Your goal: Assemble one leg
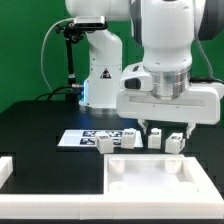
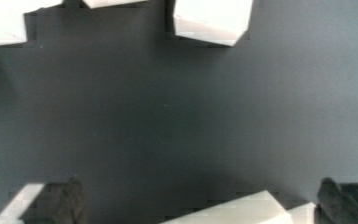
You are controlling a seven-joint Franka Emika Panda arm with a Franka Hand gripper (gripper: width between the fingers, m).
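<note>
Several white legs stand in a row on the black table: one (image 1: 107,143), one (image 1: 130,137), one (image 1: 155,137) and one (image 1: 176,143), each with a black-and-white tag. My gripper (image 1: 170,128) hangs open and empty just above the two legs toward the exterior view's right, touching neither. In the wrist view the gripper (image 2: 202,205) is open, with its dark fingers (image 2: 51,200) wide apart on either side of a white leg. Another white leg (image 2: 211,20) shows at the far edge of that view, well clear of the fingers.
The large white panel with a raised rim (image 1: 160,182) lies in front of the legs; a leg (image 2: 274,208) shows between my fingers. The marker board (image 1: 80,138) lies behind the legs. Another white piece (image 1: 6,170) sits at the exterior view's left edge.
</note>
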